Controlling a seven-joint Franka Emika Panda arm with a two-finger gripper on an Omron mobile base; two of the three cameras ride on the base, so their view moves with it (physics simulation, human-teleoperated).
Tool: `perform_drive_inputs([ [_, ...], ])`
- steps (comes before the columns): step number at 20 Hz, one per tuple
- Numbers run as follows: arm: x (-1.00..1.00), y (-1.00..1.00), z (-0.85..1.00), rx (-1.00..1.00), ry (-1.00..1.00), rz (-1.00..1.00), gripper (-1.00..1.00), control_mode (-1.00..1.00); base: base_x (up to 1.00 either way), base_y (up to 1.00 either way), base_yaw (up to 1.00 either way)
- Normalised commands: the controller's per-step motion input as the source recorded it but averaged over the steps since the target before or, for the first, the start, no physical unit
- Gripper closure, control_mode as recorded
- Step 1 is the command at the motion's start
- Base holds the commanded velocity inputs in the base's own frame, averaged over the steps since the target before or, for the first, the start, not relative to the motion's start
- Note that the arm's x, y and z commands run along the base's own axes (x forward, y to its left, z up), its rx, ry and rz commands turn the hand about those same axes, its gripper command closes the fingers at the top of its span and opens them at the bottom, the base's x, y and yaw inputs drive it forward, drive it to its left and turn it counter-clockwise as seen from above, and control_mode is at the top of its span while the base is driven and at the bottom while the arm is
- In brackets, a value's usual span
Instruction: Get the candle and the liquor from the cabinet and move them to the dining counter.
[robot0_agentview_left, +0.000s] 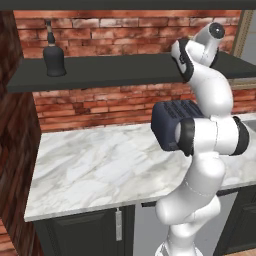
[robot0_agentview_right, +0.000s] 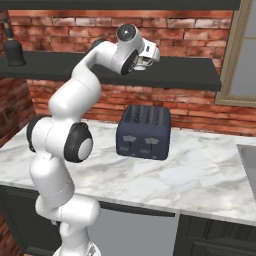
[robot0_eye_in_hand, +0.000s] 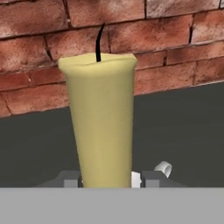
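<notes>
i have the tool (robot0_eye_in_hand: 107, 179) pinching the candle (robot0_eye_in_hand: 101, 122) low on its body, upright on the cabinet (robot0_agentview_left: 120, 70) shelf, ready to lift clear, while the liquor (robot0_agentview_left: 53, 56) waits far along the same shelf.

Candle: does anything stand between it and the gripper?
No. In the hand view the candle stands on the cabinet shelf directly between the fingertips, with nothing in front of it. The gripper flanks its base; firm contact cannot be told.
</notes>
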Motion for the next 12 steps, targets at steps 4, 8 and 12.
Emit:
perform_drive_inputs([
  [4,-0.31,0.00,-0.03,0.00,-0.02,0.00,1.00,-1.00,0.00,0.00,0.00],
  [8,-0.53,0.00,-0.06,0.01,-0.09,0.00,1.00,-1.00,0.00,0.00,0.00],
  [12,-0.63,0.06,-0.01,0.01,-0.13,0.00,1.00,-1.00,0.00,0.00,0.00],
])
